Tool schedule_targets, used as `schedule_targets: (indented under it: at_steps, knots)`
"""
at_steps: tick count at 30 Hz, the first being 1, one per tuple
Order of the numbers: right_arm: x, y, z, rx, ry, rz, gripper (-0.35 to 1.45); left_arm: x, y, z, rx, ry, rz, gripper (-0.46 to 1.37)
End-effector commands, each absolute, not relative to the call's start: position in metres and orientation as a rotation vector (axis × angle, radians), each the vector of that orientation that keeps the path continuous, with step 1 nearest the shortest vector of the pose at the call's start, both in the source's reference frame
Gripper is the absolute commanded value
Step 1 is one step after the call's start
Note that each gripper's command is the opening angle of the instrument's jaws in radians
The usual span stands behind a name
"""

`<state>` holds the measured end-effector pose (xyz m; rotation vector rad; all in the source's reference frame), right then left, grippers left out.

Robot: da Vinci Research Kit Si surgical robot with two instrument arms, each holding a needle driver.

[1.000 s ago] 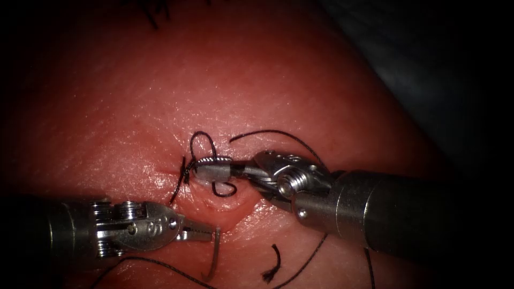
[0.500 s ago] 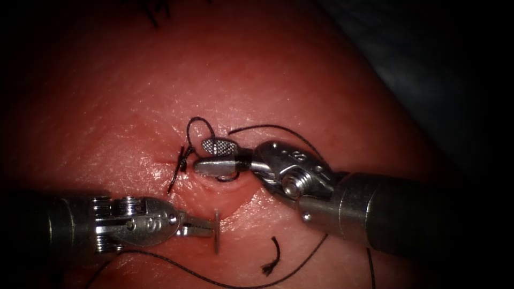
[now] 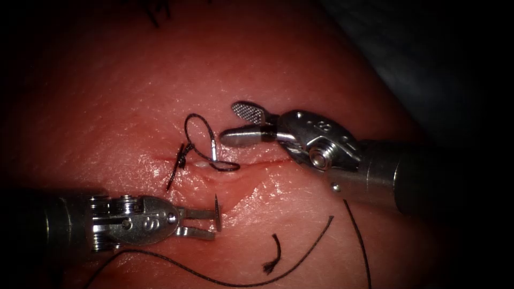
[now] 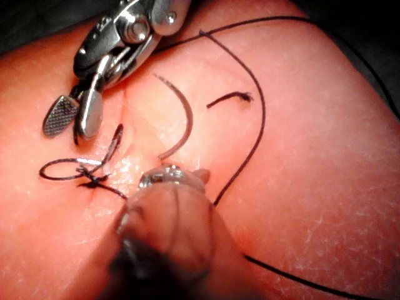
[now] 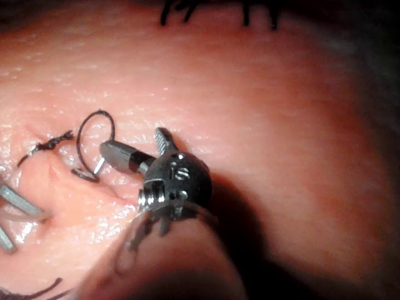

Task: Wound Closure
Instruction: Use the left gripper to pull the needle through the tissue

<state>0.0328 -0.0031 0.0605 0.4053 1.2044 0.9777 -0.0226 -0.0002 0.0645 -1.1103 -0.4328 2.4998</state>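
Left gripper [image 3: 206, 223], jaws parted, let the needle [image 3: 217, 212] rest free on the tissue [image 3: 300, 69]; right gripper [image 3: 241, 124] stood wide and empty beside the thread [image 3: 199, 140] loop.

Endoscope view dim, dark vignette at edges; glare on wet tissue [image 3: 160, 171]; wrist views' near shafts blurred.

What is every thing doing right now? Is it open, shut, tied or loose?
Left tool: jaws open, holding nothing.
Right tool: jaws open, holding nothing.
Needle: loose, lying on the tissue at the left tool's tip, not stuck in.
Thread: knotted at the cut's left end, with a slack loop.
Cut end of thread: lying loose, frayed.
Cut: no stitch right of the knot.
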Motion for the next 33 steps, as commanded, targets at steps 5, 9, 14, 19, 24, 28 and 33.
schedule_targets:
  at_steps: [5, 9, 14, 19, 24, 28, 33]
  knots:
    - [0.0326, -0.0033, 0.0606, 0.395, 1.207, 0.965, 0.86, -0.0230, 0.0000, 0.0641, -1.162, -0.374, 2.479, 0.47]
    - [0.0327, -0.0034, 0.0606, 0.390, 1.208, 0.960, 0.84, -0.0235, 0.0005, 0.0638, -1.173, -0.364, 2.472, 0.53]
    - [0.0327, -0.0037, 0.0606, 0.384, 1.210, 0.954, 0.84, -0.0236, 0.0014, 0.0632, -1.196, -0.354, 2.455, 0.46]
    - [0.0326, -0.0041, 0.0608, 0.381, 1.213, 0.951, 0.83, -0.0240, 0.0020, 0.0624, -1.241, -0.318, 2.431, 0.58]
    - [0.0326, -0.0042, 0.0611, 0.378, 1.215, 0.949, 0.82, -0.0245, 0.0023, 0.0620, -1.253, -0.303, 2.429, 0.62]
    - [0.0326, -0.0044, 0.0614, 0.375, 1.216, 0.947, 0.83, -0.0246, 0.0025, 0.0617, -1.259, -0.298, 2.421, 0.50]
    - [0.0326, -0.0047, 0.0614, 0.373, 1.218, 0.946, 0.83, -0.0244, 0.0026, 0.0622, -1.247, -0.320, 2.385, -0.35]
